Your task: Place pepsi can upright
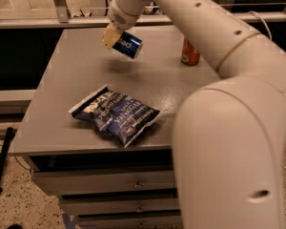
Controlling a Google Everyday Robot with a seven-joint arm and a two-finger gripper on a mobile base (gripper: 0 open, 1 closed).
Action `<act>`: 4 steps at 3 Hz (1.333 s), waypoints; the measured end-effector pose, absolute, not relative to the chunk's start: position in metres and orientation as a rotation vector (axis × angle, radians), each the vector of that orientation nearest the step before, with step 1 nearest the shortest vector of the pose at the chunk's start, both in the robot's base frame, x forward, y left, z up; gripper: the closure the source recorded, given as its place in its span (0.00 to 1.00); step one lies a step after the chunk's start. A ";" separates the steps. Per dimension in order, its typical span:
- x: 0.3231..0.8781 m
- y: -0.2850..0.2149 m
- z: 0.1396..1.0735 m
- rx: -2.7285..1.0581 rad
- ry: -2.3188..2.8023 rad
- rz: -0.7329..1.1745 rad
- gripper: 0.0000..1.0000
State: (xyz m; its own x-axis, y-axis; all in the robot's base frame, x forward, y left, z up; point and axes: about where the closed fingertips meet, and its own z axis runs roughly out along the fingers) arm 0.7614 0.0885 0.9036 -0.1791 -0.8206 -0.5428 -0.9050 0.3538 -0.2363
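The pepsi can (127, 45) is dark blue with white lettering. It hangs tilted on its side above the grey table (62, 89), with its shadow on the tabletop below. My gripper (112, 37) is shut on the can's left end, one pale fingertip (109, 37) showing in front of it. The gripper hangs over the far left-middle of the table. My white arm reaches in from the lower right.
A blue-and-white chip bag (115, 116) lies near the table's front edge. An orange-red soda can (189, 52) stands upright at the far right, partly behind my arm. Drawers (114, 185) sit below the tabletop. A railing (62, 6) runs behind the table.
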 end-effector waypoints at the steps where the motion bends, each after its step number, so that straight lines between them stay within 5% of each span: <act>1: 0.738 0.068 0.914 -1.344 1.953 0.363 1.00; 4: 0.710 -0.016 0.940 -0.897 1.599 0.626 1.00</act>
State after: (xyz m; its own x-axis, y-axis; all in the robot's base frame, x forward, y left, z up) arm 0.7101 -0.0164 0.9398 -0.0671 -0.2172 -0.9738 -0.8209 0.5667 -0.0698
